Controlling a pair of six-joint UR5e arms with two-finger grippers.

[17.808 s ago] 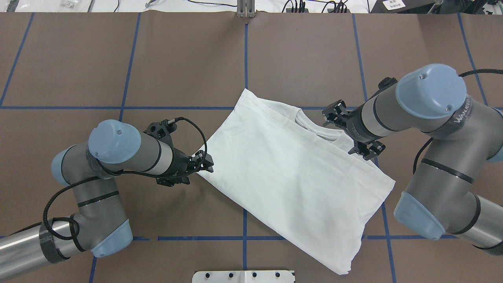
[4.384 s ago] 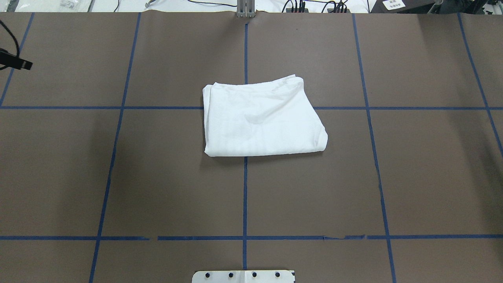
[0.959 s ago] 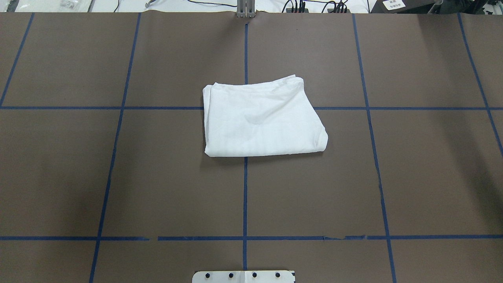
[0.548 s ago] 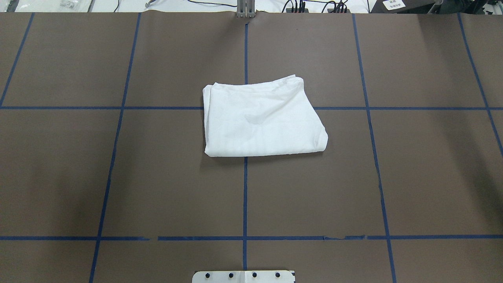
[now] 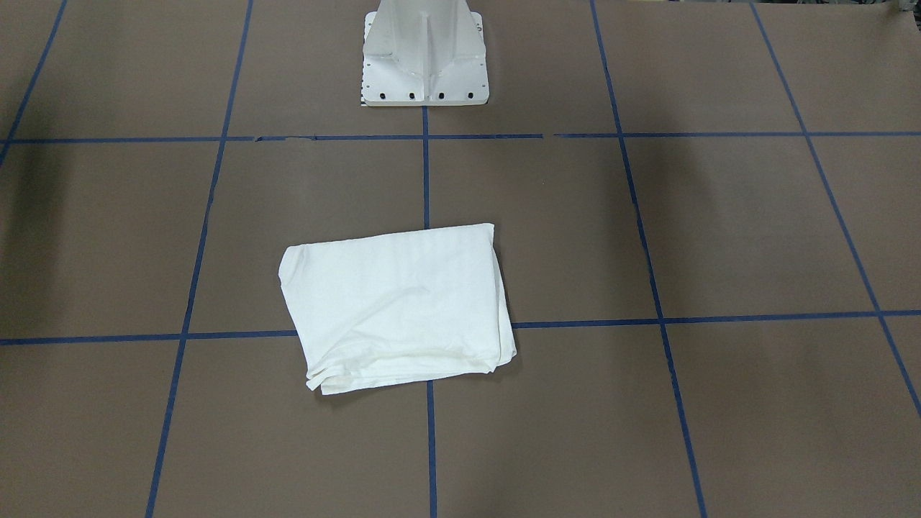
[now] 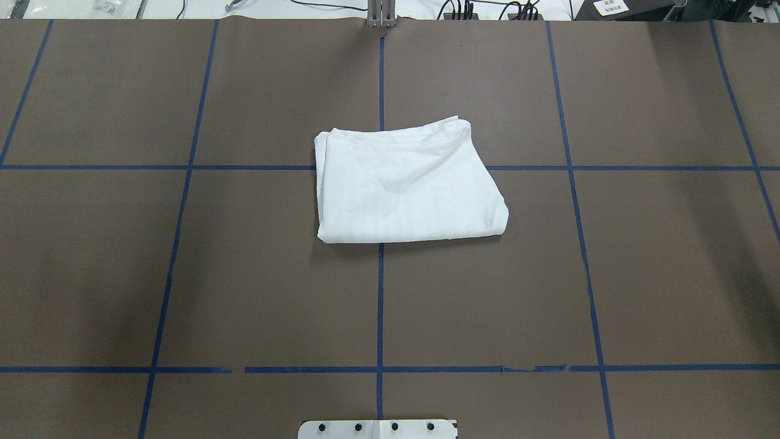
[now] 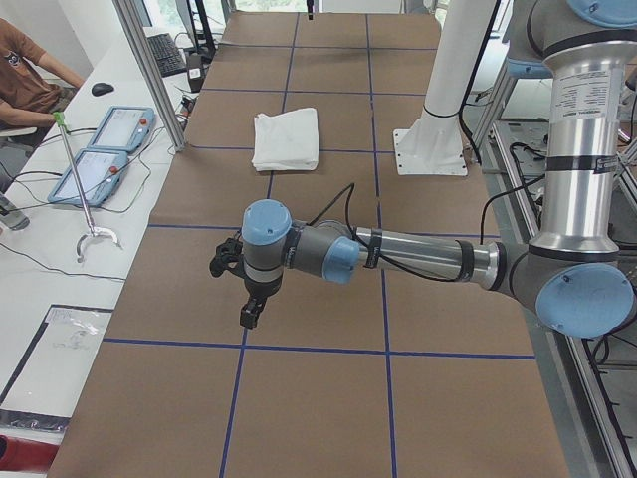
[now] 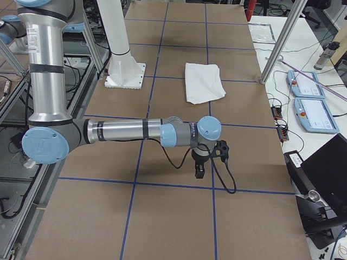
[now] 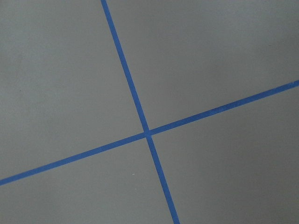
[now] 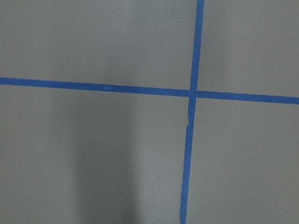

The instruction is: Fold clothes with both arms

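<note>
The white T-shirt lies folded into a compact rectangle at the middle of the table, also in the front view and both side views. No print or collar shows. Both arms are drawn back far from it, outside the overhead and front views. The left gripper hangs over bare table near the table's left end. The right gripper hangs over bare table near the right end. I cannot tell whether either is open or shut. Both wrist views show only table and tape.
The brown table carries a grid of blue tape lines. The white pedestal base stands at the robot's edge. Control tablets lie on side benches behind metal posts. An operator sits at the left bench.
Nothing moved in the last second. Since the oldest frame the spread shirt has become a folded rectangle, and both arms have left the overhead view.
</note>
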